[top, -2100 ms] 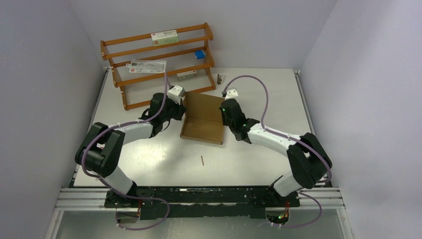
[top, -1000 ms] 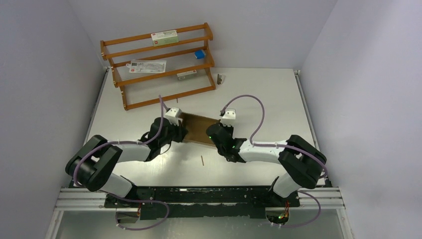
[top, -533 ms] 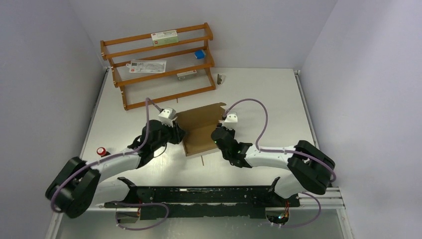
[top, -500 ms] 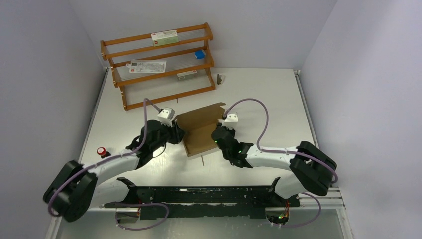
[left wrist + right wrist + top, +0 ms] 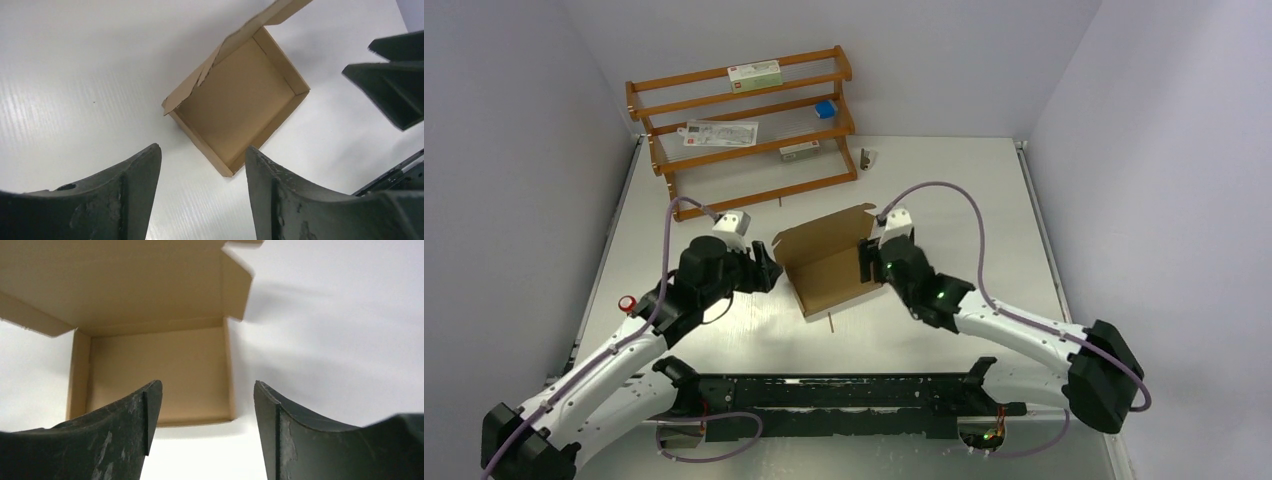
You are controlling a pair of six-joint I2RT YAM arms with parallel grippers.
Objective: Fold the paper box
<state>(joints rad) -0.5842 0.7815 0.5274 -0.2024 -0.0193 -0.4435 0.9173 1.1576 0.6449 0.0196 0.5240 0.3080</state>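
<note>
The paper box [image 5: 834, 272] is plain brown cardboard, a shallow tray lying on the table with its lid flap [image 5: 819, 230] raised at the back. My left gripper [image 5: 765, 271] hovers just left of it, open and holding nothing. My right gripper [image 5: 870, 262] is at the box's right side, also open and empty. In the left wrist view the box [image 5: 240, 105] lies beyond the spread fingers of the left gripper [image 5: 202, 147], clear of them. In the right wrist view the tray [image 5: 155, 375] and lid [image 5: 125, 285] lie ahead of the right gripper [image 5: 207, 385], apart from its fingers.
A wooden rack [image 5: 744, 130] stands at the back left with a white red-labelled carton [image 5: 754, 72] and a small blue box [image 5: 826, 108] on it. A thin stick [image 5: 831, 321] lies just in front of the box. A red knob [image 5: 627, 302] sits at the left.
Both grippers have opened and let go of the box, then drawn back and up to its sides. The box now rests on the table with its lid up.
</note>
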